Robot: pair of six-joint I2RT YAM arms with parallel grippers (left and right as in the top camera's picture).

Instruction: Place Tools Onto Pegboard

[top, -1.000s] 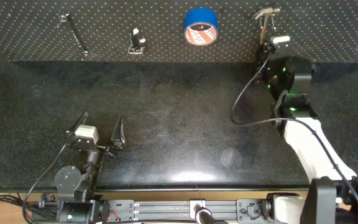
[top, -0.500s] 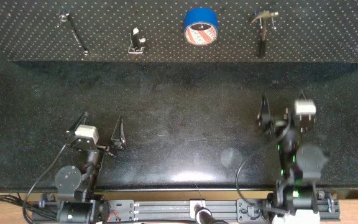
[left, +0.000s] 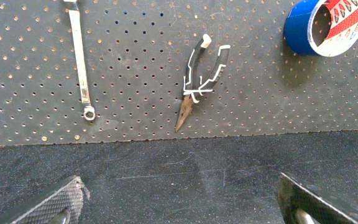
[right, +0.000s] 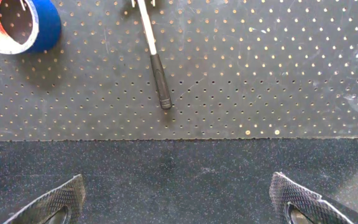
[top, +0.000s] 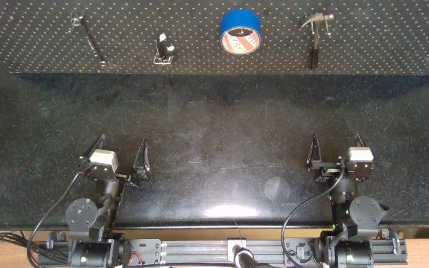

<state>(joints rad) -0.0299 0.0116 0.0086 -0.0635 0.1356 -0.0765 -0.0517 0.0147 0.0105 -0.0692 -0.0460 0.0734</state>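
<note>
— Tools?
— The wrench (top: pixel 89 39), pliers (top: pixel 165 50), tape (top: pixel 240 32) and hammer (top: pixel 316 33) hang left to right on the far pegboard (top: pixel 393 37).
— Pincers?
— The left gripper (top: pixel 121 145) and right gripper (top: pixel 337 143) are both spread wide, empty (near side, well apart).

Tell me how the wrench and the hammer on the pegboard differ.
The wrench is bare metal throughout; the hammer has a dark grip. The wrench's lower end is a small ring; the hammer's is a plain butt. In the top view the wrench hangs near the left end of the pegboard, the hammer right of the blue tape. Both hang on the pegboard.
</note>
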